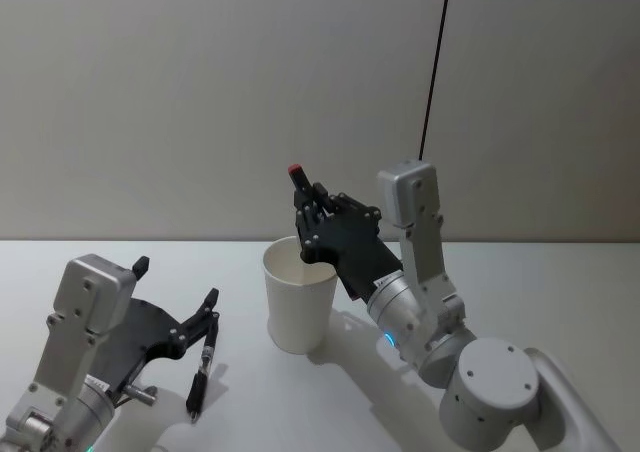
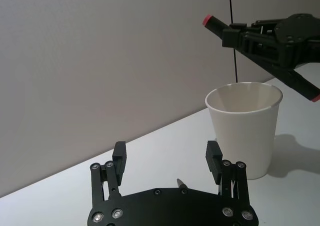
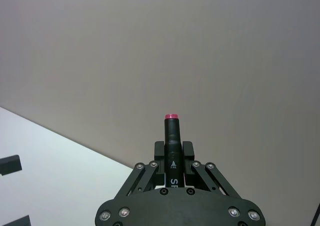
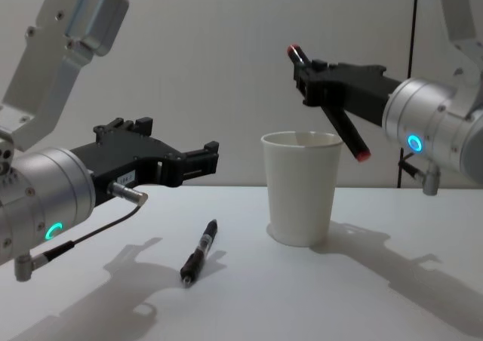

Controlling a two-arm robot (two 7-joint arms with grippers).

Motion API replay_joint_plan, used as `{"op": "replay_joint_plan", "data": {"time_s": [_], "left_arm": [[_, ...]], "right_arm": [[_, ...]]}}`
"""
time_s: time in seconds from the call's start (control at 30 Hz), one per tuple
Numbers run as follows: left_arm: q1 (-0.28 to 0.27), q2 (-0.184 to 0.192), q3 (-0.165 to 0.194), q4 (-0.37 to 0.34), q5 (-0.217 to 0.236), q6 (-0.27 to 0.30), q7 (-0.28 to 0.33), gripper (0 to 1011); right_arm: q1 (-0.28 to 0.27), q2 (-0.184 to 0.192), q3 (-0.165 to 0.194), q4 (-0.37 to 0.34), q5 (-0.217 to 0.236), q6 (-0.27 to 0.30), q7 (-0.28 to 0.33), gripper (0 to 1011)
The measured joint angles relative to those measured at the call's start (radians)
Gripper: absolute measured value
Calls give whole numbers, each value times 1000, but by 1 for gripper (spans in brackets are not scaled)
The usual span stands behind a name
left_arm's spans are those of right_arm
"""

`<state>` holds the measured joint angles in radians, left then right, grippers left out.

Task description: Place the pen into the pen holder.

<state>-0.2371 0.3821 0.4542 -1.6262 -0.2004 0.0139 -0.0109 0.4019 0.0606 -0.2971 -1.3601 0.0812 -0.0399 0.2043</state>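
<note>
The white pen holder (image 1: pixel 300 302) (image 4: pixel 302 186) (image 2: pixel 245 131) stands upright mid-table. A black pen with red ends (image 4: pixel 349 133) (image 3: pixel 171 131) (image 2: pixel 212 24) is tilted above the holder's rim, its lower end beyond the rim on my right side. My right gripper (image 1: pixel 305 200) (image 4: pixel 308 73) (image 3: pixel 173 151) is shut on it near its upper end. A second black pen (image 1: pixel 202 367) (image 4: pixel 200 250) lies flat on the table left of the holder. My left gripper (image 1: pixel 177 282) (image 4: pixel 181 137) (image 2: pixel 166 151) hovers open above that pen, not touching it.
A thin black cable (image 1: pixel 435 62) hangs down the grey wall behind the holder. The white tabletop (image 4: pixel 317 296) has free room in front of the holder and to its right.
</note>
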Motion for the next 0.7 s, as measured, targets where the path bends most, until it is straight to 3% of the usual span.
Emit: {"op": "replay_joint_plan", "data": {"time_s": [0.4,0.7], "left_arm": [[0,0,0,0,0,0,0,1000],[0,0,0,0,0,0,0,1000]], "right_arm": [[-1,0,6,-68,37,27,16,207],[6,-2,-7,-57,37,9,15,207]]}}
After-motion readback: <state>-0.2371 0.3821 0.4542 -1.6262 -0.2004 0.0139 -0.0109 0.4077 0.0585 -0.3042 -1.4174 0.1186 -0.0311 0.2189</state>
